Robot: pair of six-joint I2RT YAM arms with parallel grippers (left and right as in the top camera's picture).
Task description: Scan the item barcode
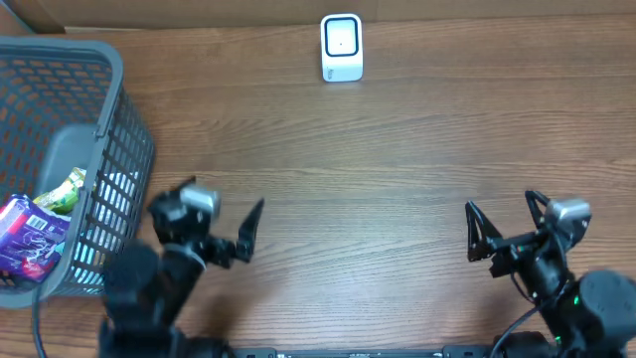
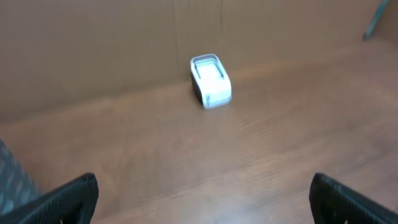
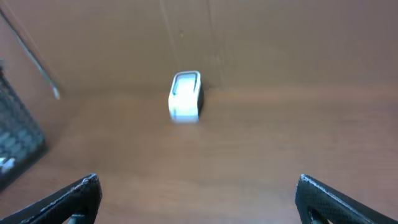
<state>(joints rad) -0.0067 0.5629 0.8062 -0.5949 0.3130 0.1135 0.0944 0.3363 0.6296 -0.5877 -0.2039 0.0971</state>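
Left tool [image 1: 209, 214] and right tool [image 1: 502, 217] set high, well apart, both aimed forward, roughly level, jaws spread wide, nothing gripped in either.

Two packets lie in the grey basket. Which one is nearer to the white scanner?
The green-and-yellow packet. It lies to the right of the purple packet and farther back in the basket, toward the white scanner.

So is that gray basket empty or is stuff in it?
Not empty. The overhead view shows a purple packet and a green packet lying inside the basket.
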